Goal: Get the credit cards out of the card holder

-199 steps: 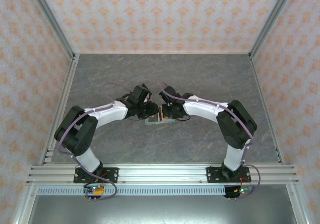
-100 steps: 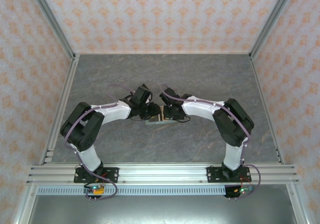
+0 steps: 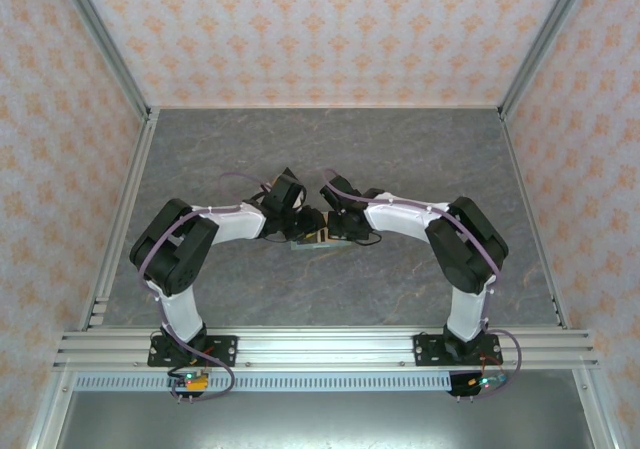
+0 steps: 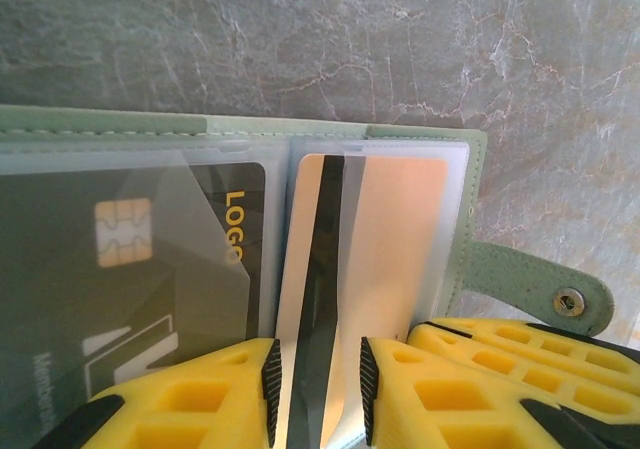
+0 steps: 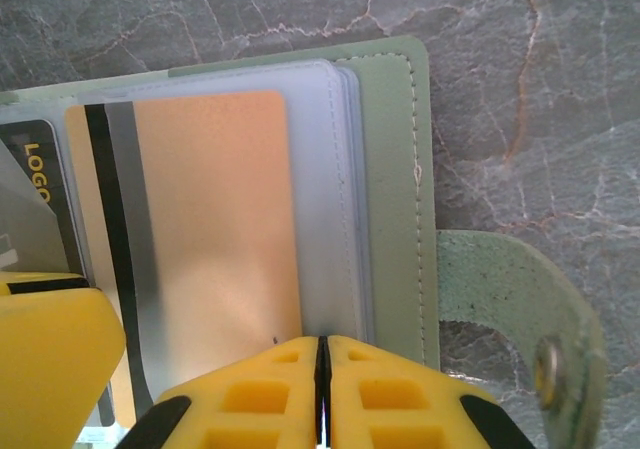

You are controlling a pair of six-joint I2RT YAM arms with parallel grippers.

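Overhead view: bright, even, diffuse light from above. The arms (image 3: 225,221) cast only faint, soft shadows on the grey surface (image 3: 400,159), and focus is sharp throughout.

Left wrist view: sharp close-up with pale glare across the clear sleeves (image 4: 190,184). The surface is washed out at the right edge.

Right wrist view: sharp, with a soft sheen on the golden card (image 5: 215,209).

Card holder (image 5: 395,169): sage-green leather-like skin, matt, fine-grained, stitched edge
Sleeves (image 4: 180,184): clear plastic, glossy, lightly creased
Credit cards (image 5: 210,199): smooth plastic; the golden-brown one satiny, with a glossy black stripe
Snap stud (image 4: 569,302): shiny metal
Surface (image 4: 300,29): grey marbled, smooth, dull sheen
Left pincer (image 4: 317,389), right pincer (image 5: 322,369): yellow plastic, matt, ribbed
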